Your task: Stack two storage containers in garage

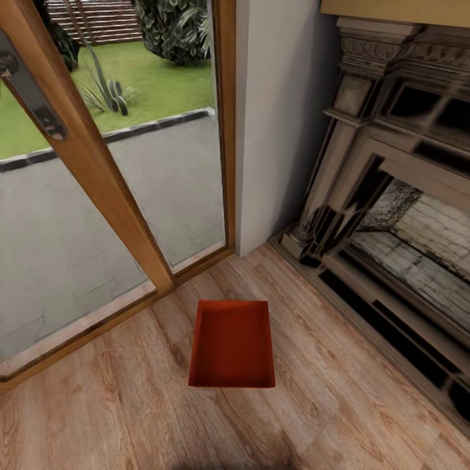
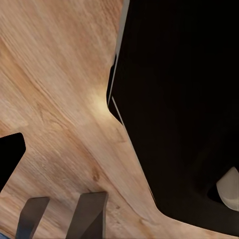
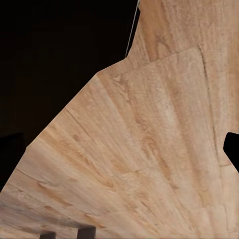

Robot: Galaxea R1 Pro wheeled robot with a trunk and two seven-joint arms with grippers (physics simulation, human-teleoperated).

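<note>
Head view, left to right: a glazed door (image 1: 98,176) with an orange-brown wooden frame takes up the upper left of the frame, a dark metal handle plate (image 1: 29,88) at the far upper left; through the glass, grey paving, a green lawn and plants. Right of the door frame, a plain pale wall section (image 1: 281,111) runs down the upper centre. One storage container (image 1: 232,344), red-orange, rectangular, open-topped and empty, stands upright on the pale wood plank floor (image 1: 117,405) at lower centre, just in front of the door sill and apart from everything else. At the right of the frame, an ornate fireplace (image 1: 391,196) with a carved dark surround and a brick-lined opening, its base resting on the planks. Left wrist view: left hand (image 2: 62,216), two grey fingers (image 2: 92,214) at the lower left of the frame, spread a little with bare planking showing between them, nothing held; a large black body (image 2: 184,99) occupies the right half. Right wrist view: right hand (image 3: 67,233), only the finger tips visible at the bottom edge over the planks; cannot tell how far it is open; a black mass (image 3: 55,59) fills the upper left.
</note>
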